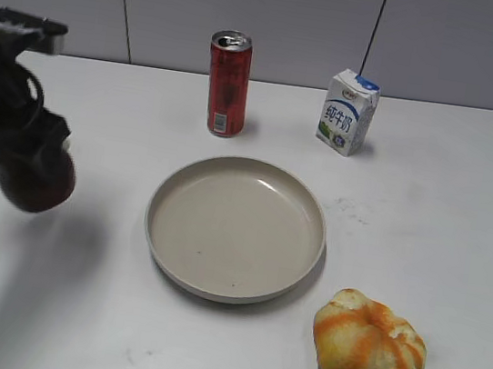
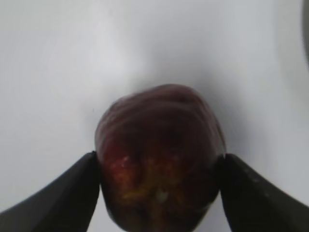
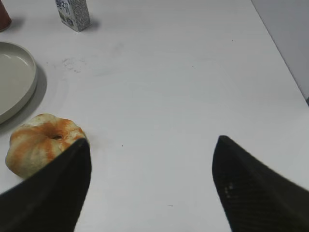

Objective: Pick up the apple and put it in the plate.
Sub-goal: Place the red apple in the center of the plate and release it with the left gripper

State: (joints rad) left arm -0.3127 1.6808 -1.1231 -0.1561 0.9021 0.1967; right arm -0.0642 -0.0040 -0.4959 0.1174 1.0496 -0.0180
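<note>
My left gripper (image 1: 36, 164) is shut on the dark maroon apple (image 1: 37, 183) and holds it above the table, left of the plate. In the left wrist view the apple (image 2: 159, 154) fills the space between the two black fingers (image 2: 159, 166), its yellowish dimpled end toward the camera. The beige plate (image 1: 229, 278) lies in the table's middle and is empty; its rim also shows in the right wrist view (image 3: 30, 84). My right gripper (image 3: 152, 145) is open and empty over bare table; it is out of the exterior view.
A red can (image 1: 228, 84) and a milk carton (image 1: 348, 112) stand behind the plate. An orange-and-yellow ribbed bread roll lies at the front right, also beside my right gripper's left finger in the right wrist view (image 3: 41, 142). The table's right edge (image 3: 289, 72) is near.
</note>
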